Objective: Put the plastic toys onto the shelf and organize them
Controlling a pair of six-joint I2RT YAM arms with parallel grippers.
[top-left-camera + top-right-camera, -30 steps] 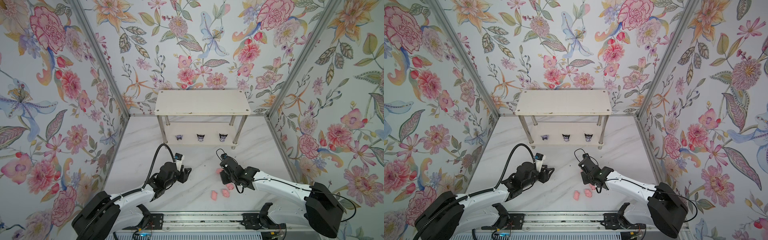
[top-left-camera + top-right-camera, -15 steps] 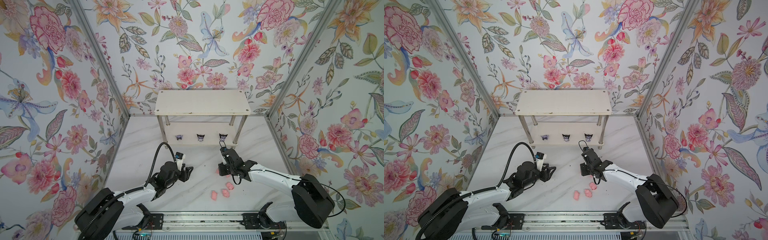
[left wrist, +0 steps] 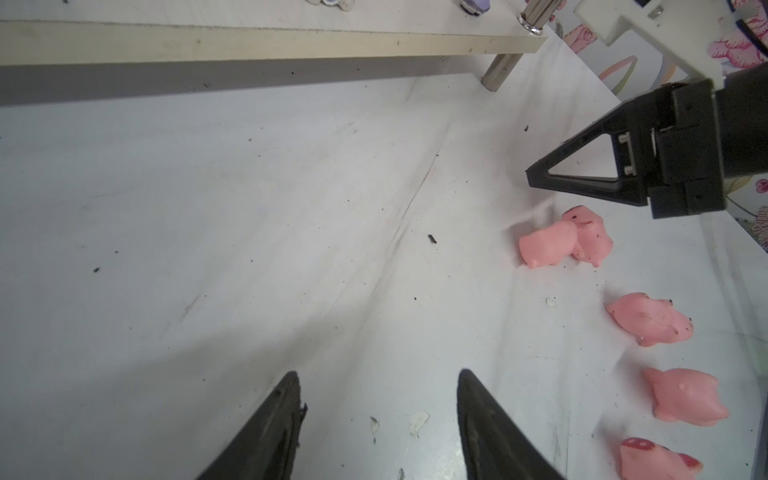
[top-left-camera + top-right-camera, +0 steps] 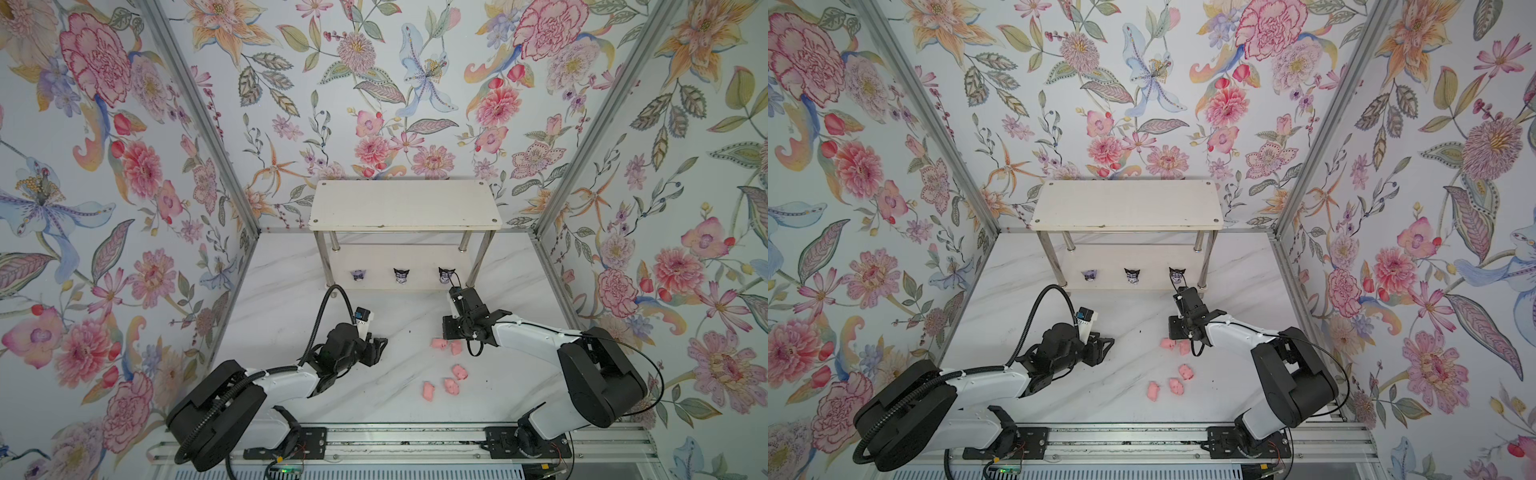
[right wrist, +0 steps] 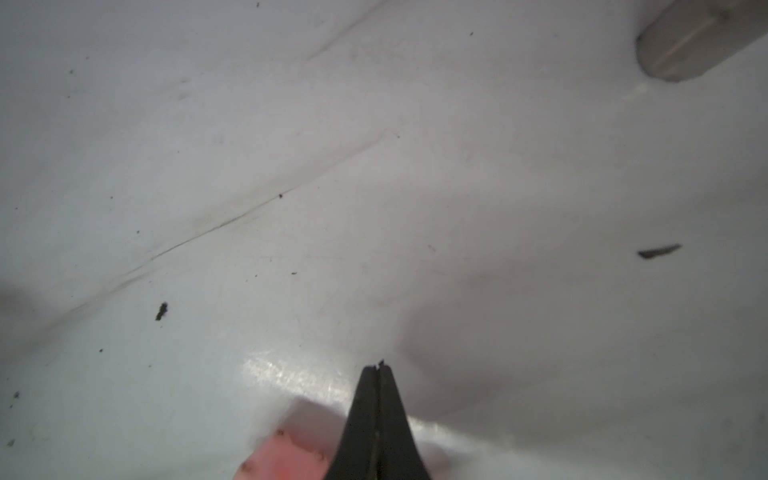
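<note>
The shelf (image 4: 405, 203) stands at the back wall, and its top board is bare. On its lower board (image 4: 419, 259) three purple-and-white figurines (image 4: 401, 276) stand in a row. Several pink pigs lie on the marble table: a touching pair (image 4: 438, 343) and three more nearer the front (image 4: 451, 386). My right gripper (image 4: 446, 331) hovers just behind the pair, shut and empty (image 5: 379, 368), with one pig (image 5: 286, 453) beside its tips. My left gripper (image 4: 380, 348) rests low to the left of the pigs, open and empty (image 3: 376, 376). The pigs (image 3: 544, 249) lie off to its side.
Chrome legs (image 4: 478, 259) carry the shelf, and one leg foot (image 5: 685, 45) stands near my right gripper. Floral walls close in the left, right and back. A metal rail (image 4: 399, 440) runs along the table's front edge. Dark specks dot the table (image 3: 432, 238).
My right gripper has shut its jaws on nothing and its wrist has shifted slightly toward the shelf, uncovering a pig beside it. My left arm has barely moved.
</note>
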